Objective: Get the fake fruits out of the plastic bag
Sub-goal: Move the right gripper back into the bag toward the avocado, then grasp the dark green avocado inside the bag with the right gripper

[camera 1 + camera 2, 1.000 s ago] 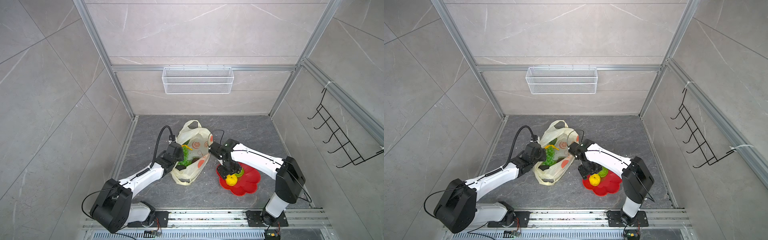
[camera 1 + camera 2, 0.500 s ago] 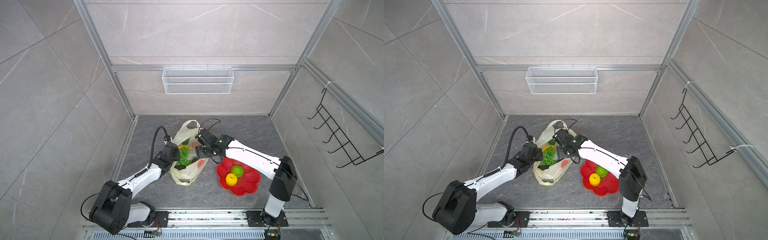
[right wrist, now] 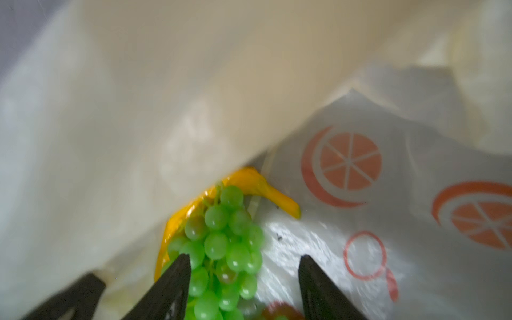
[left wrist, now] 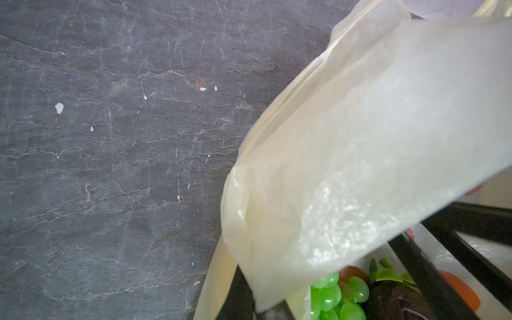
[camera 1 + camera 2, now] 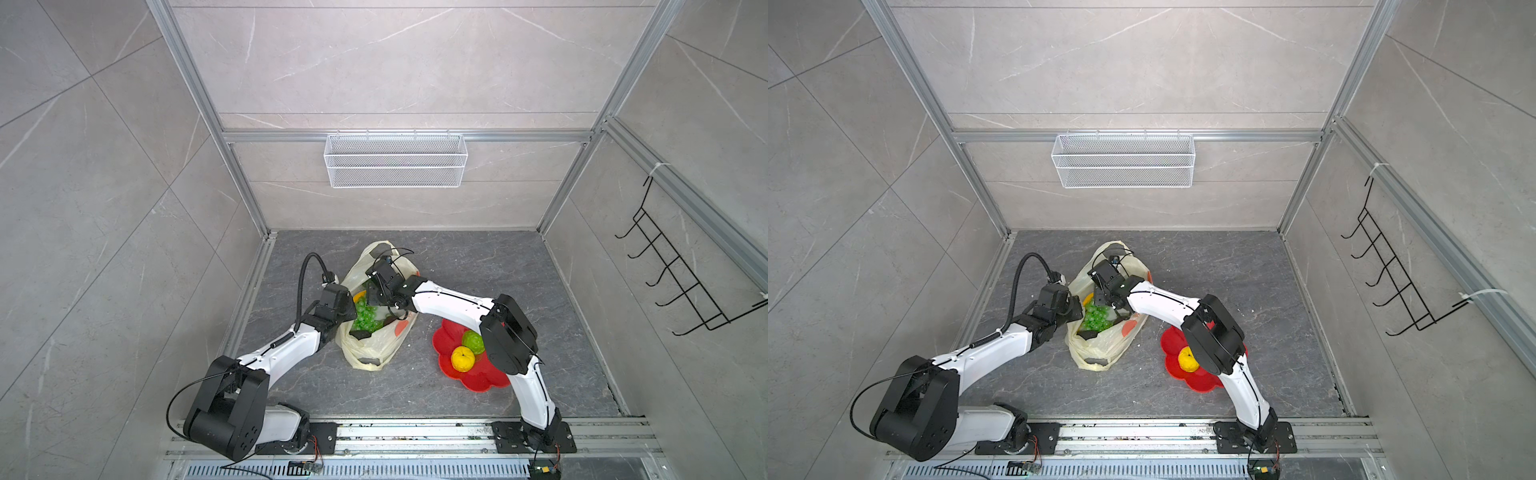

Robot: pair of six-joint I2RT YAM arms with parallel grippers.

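Observation:
The plastic bag lies on the grey floor with its mouth held up. My left gripper is shut on the bag's rim film. My right gripper is open inside the bag, its fingers on either side of the green grape bunch without gripping it. A yellow banana lies under the grapes, and a red fruit shows near the fingers. A dark brown piece sits beside the grapes. A yellow citrus and a bumpy green fruit rest on the red plate.
A white wire basket hangs on the back wall and a black hook rack on the right wall. Aluminium rails run along the front edge. The right arm's elbow hangs over the plate.
My right gripper has left the red plate, swung left and gone into the bag's mouth over the grapes. The left gripper keeps its hold on the bag's rim.

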